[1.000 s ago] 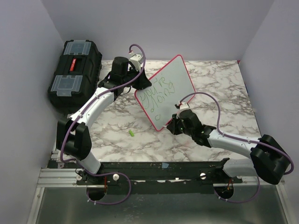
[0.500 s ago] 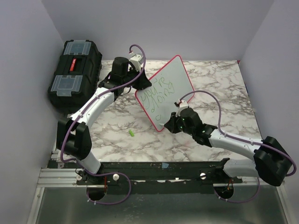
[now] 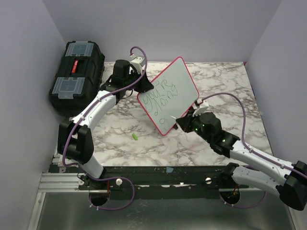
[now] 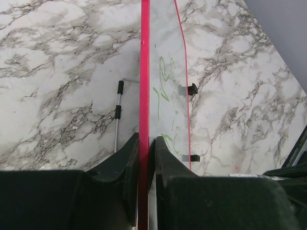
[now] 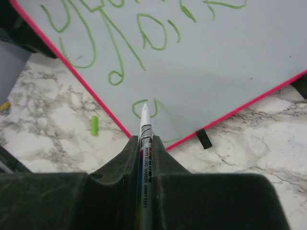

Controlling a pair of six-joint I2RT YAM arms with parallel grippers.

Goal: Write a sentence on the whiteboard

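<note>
marble-patterned table (image 3: 225,81): carries all items noted below. black toolbox (image 3: 76,74) with clear lid compartments: sits at the far left of the table, against the left wall, apart from the work. whiteboard (image 3: 170,96), white face with a thin red-pink frame: held up at a tilt over the middle of the table, to the right of the toolbox, writing face turned toward the right arm; whether its low corner touches the marble cannot be told. left gripper (image 3: 144,86): clamped on the board's left edge; the left wrist view shows the left gripper (image 4: 144,143) with one finger on each side of the whiteboard (image 4: 144,96) frame, pinching it edge-on. a thin wire stand (image 4: 116,120) with black tips shows on the board's back side. right gripper (image 3: 184,123): positioned at the board's lower right edge, clenched on a marker (image 3: 180,125). in the right wrist view the right gripper (image 5: 145,143) grips the marker (image 5: 145,163) barrel between both fingers, white tip pointing at the whiteboard (image 5: 230,62) face near its low corner, at a short green curl; contact of tip with face cannot be confirmed. sentence (image 3: 163,96): green handwritten lettering across the board face, two lines in place plus that short curl beneath; the sentence (image 5: 120,38) strokes are legible as "you're doing" in the top external view. small green cap (image 3: 135,137): lies loose on the marble, just left of the board's low corner, touching nothing.
</note>
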